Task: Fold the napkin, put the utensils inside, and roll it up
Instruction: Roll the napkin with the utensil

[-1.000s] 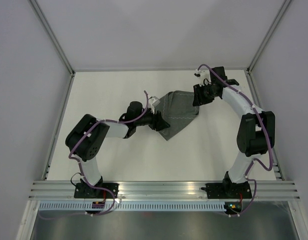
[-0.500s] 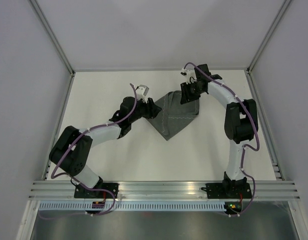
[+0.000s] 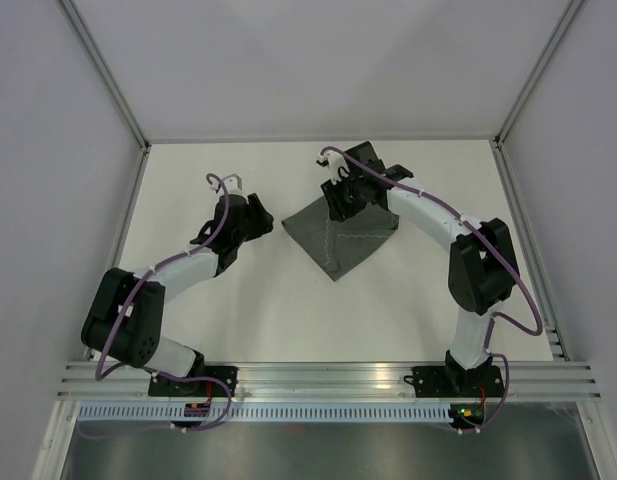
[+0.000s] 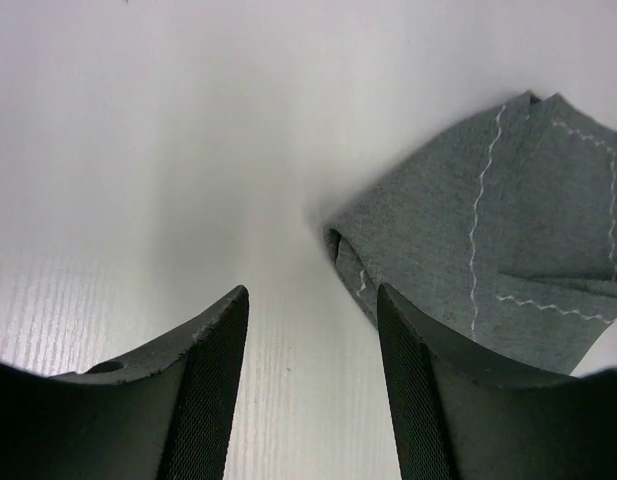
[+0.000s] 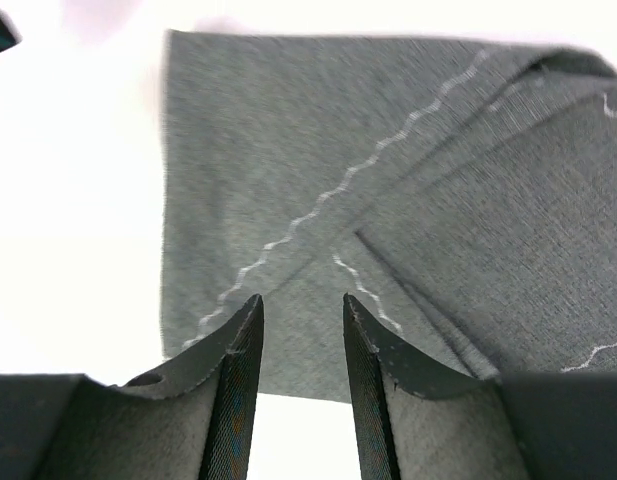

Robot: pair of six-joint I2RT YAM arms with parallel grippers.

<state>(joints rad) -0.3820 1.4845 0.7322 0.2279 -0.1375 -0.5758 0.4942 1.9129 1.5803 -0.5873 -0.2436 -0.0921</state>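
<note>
While the napkin [image 3: 344, 236] lies folded with layers overlapping in the middle of the table [image 3: 288, 310], both grippers stand with jaws apart, nothing pinched. Left gripper [image 4: 310, 295] is over bare table just beside the napkin's left corner, not touching. Right gripper [image 5: 302, 300] is over the napkin's far-left part, above crossing stitch lines.

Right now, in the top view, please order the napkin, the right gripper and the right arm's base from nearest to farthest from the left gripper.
Measured from the left gripper:
1. The napkin: just to its right, with one corner pointing at it.
2. The right gripper: further right, over the napkin's far side.
3. The right arm's base: at the near edge of the table, far right.
</note>
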